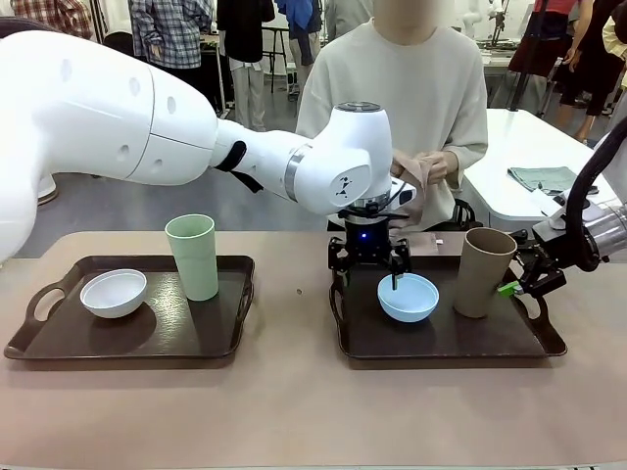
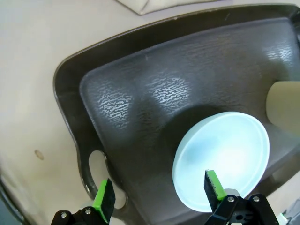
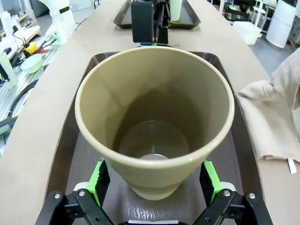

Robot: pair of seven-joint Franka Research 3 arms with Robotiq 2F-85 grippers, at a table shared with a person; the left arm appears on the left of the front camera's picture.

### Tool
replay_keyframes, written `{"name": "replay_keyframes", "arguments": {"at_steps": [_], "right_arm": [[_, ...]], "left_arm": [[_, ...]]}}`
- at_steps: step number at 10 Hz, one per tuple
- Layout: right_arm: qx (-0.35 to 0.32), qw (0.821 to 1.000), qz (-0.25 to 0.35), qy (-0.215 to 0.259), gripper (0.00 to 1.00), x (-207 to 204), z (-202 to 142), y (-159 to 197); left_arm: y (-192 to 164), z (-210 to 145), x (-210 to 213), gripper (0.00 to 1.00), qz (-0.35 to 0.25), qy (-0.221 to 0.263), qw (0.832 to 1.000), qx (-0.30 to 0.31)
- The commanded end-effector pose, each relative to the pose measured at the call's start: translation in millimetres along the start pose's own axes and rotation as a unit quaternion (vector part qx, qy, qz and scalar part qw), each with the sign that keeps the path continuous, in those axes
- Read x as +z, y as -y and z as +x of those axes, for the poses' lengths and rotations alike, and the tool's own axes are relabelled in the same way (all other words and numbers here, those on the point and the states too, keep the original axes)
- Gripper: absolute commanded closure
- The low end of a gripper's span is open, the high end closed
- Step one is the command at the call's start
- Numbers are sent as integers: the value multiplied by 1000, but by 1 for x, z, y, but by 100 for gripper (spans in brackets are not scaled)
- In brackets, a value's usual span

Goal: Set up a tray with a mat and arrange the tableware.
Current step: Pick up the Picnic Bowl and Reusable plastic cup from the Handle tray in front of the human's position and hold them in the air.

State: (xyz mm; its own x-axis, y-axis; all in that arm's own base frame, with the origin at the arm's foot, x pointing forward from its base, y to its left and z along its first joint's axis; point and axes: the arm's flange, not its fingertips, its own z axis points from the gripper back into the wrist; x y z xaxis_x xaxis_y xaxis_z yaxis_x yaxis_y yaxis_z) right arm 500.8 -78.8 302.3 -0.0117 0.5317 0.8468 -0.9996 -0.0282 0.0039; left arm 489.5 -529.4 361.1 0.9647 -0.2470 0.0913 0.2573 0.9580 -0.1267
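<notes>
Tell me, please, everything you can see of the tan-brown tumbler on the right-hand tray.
The tan-brown tumbler is tall, handleless and tapered, wider at the rim than at the base. It looks like matte plastic and is empty. It stands at the right end of the dark tray, to the right of the pale blue bowl and apart from it, and seems to lean slightly rightwards. The right gripper is open, with a green pad on either side of the tumbler's lower body. Whether the pads touch it cannot be told.

A lab: beige worktable (image 1: 524,147), onlookers (image 1: 171,34) standing behind
</notes>
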Motion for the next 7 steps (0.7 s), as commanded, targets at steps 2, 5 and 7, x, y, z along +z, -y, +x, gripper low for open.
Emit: {"name": "replay_keyframes", "arguments": {"at_steps": [2, 5, 7], "right_arm": [[20, 1000, -11, 20, 0, -13, 3, -1], [10, 1000, 3, 21, 0, -24, 2, 4], [-2, 1000, 11, 16, 0, -30, 1, 6]], "left_arm": [[2, 10, -6, 0, 3, -3, 1000, 16], [4, 17, -13, 0, -9, -7, 1000, 22], [6, 16, -15, 0, -10, -10, 1000, 18]]}}
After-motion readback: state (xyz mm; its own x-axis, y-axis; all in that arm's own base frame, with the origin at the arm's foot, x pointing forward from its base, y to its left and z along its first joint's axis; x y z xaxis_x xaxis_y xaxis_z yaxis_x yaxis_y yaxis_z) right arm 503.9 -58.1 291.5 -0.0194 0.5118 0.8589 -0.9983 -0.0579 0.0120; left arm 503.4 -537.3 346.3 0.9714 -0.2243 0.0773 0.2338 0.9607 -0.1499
